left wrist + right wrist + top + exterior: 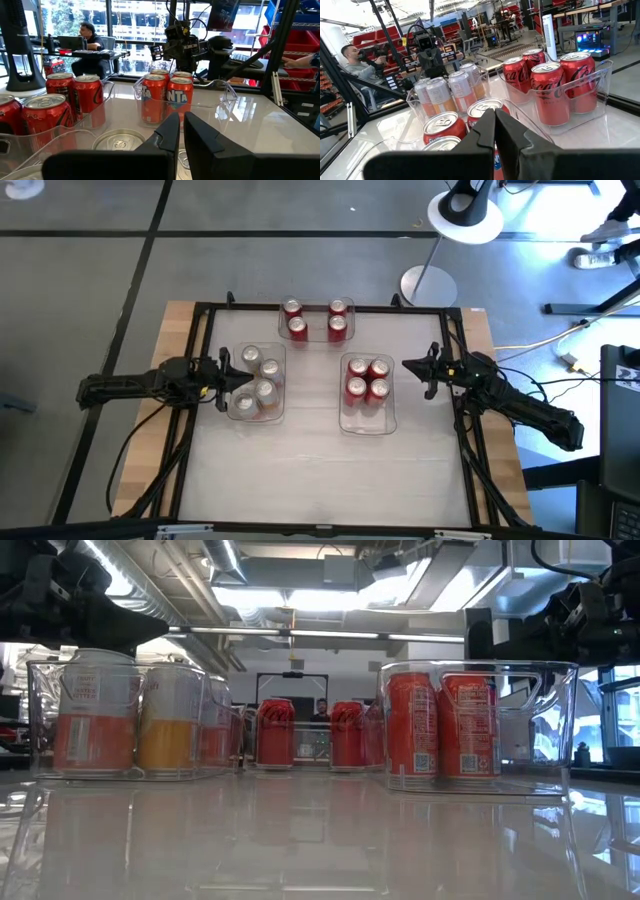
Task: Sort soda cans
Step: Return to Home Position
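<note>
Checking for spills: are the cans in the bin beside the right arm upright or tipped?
Upright: all four cans show round silver tops from above and stand vertical in the low view.

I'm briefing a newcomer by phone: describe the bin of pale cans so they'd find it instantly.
On the white table stand three clear bins. Take the left bin, beside the left gripper. It alone holds silver, pale-bodied cans; both others hold red cans.

The left arm (140,387) lay stretched inward from the left side and held well above the table. The left pincer (232,377) pointed toward the middle, its fingers seemingly shut with barely a slit between them. The right arm (520,405) angled in from the right. The right pincer (410,366) was closed, fingers pressed together.
</note>
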